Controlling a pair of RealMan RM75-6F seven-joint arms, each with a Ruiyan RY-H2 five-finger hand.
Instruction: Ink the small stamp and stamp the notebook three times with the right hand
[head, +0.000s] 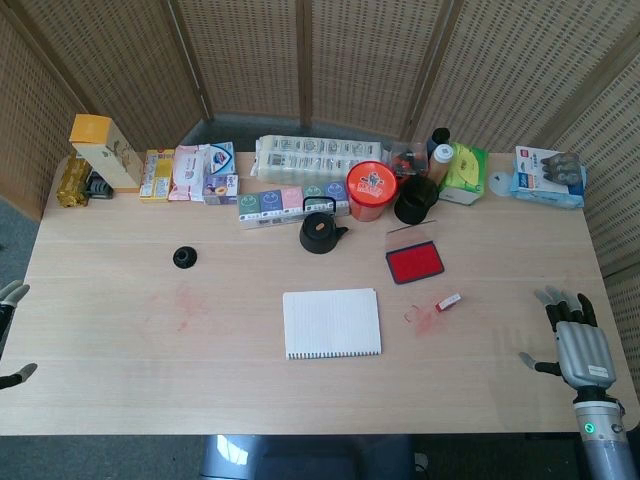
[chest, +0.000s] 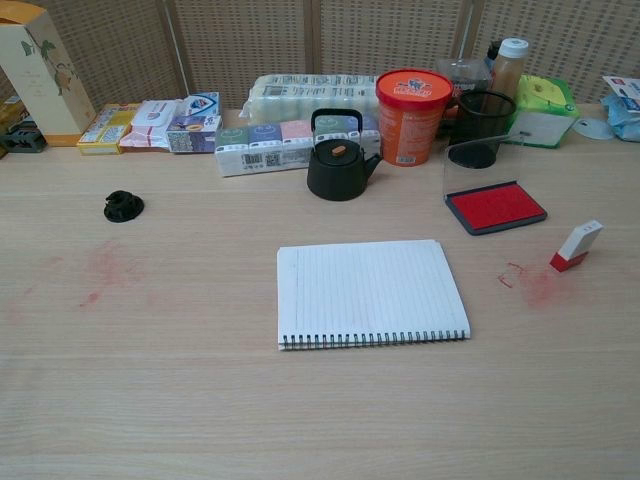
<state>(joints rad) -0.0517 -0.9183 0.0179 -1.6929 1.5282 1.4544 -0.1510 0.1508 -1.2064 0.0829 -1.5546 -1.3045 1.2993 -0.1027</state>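
Well left of the open right hand (head: 578, 345) lies the small stamp (head: 448, 302).

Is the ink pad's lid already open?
Yes, the ink pad shows its bare red surface, with the clear lid standing up behind it.

Both views are evenly and brightly lit from above, with only short, soft shadows cast under the kettle (chest: 338, 157) and cup (chest: 412, 102). A faint sheen is seen on the bench (chest: 180, 400). Focus is held sharp throughout, though straight edges are slightly bowed in the head view.
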